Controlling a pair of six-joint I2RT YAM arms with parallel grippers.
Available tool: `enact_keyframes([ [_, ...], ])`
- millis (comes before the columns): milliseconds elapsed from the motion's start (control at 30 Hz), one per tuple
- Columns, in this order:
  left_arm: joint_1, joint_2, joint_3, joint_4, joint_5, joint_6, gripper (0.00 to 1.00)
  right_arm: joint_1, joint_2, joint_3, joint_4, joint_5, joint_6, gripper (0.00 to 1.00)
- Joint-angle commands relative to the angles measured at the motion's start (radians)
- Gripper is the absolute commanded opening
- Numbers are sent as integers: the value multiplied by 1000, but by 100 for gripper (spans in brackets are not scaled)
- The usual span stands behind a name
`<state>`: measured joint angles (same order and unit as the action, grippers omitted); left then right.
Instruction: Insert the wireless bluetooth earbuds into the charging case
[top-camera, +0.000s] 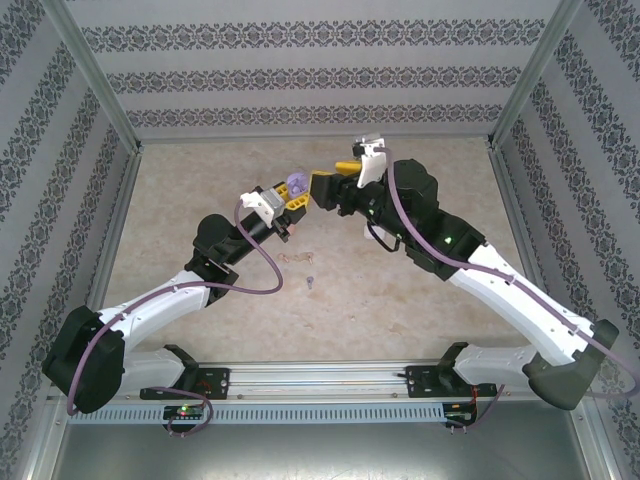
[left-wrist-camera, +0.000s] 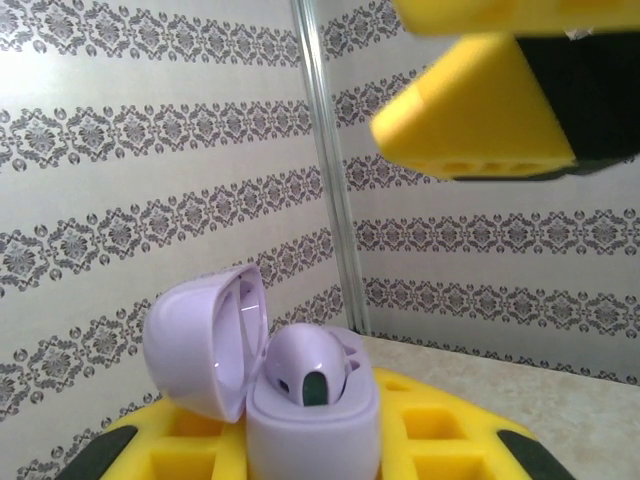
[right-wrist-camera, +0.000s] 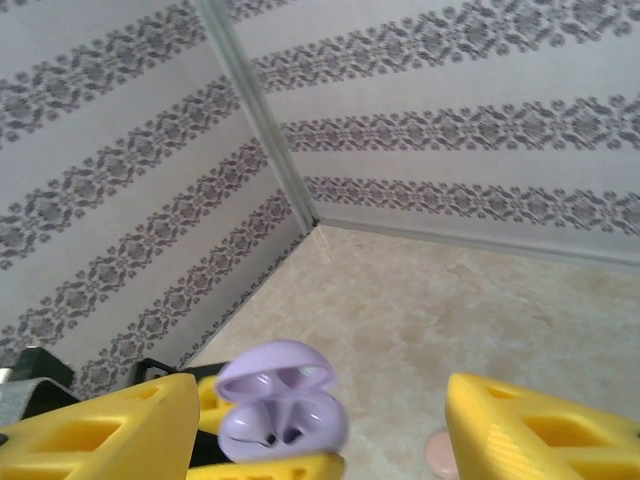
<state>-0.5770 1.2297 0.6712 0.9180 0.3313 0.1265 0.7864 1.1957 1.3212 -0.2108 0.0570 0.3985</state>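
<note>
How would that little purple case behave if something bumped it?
Probably slippery: the purple case looks smooth, glossy and rounded. Its open lid could likely swing shut if bumped. It seems stiff and light, held in the left claw.

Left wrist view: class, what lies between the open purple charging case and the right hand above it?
Nothing: in that view the stretch from the purple charging case up to the right hand is bare, patterned wall behind.
</note>
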Motion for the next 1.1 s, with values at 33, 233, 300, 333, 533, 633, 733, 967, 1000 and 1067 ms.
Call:
enact_keyframes([
  [33,-17,-34,-35,61,-64,7,0,-37,-31,-97,-93,54,82,67],
  [233,-15,-87,-90,55,-143,15,0,-54,-3,-285,-134,57,195,67],
  [300,-15,-105,-112,59,-168,9,0,-48,36,-337,-127,57,226,67],
  [333,-15,-116,-126,60,-185,7,0,-42,65,-357,-130,63,252,67],
  [533,-12,-176,-185,69,-275,-22,0,21,284,-360,-161,73,375,65],
  [633,-11,-198,-204,69,-290,-32,0,76,398,-293,-200,99,421,64],
  [733,-9,-216,-219,73,-303,-38,0,118,490,-217,-246,115,469,61],
  [967,-1,-268,-254,101,-337,-41,0,159,626,-107,-346,179,549,54],
  [1000,0,-274,-258,103,-342,-41,0,163,639,-96,-357,186,559,53],
  [1067,5,-284,-265,110,-349,-41,0,166,666,-74,-373,187,574,52],
])
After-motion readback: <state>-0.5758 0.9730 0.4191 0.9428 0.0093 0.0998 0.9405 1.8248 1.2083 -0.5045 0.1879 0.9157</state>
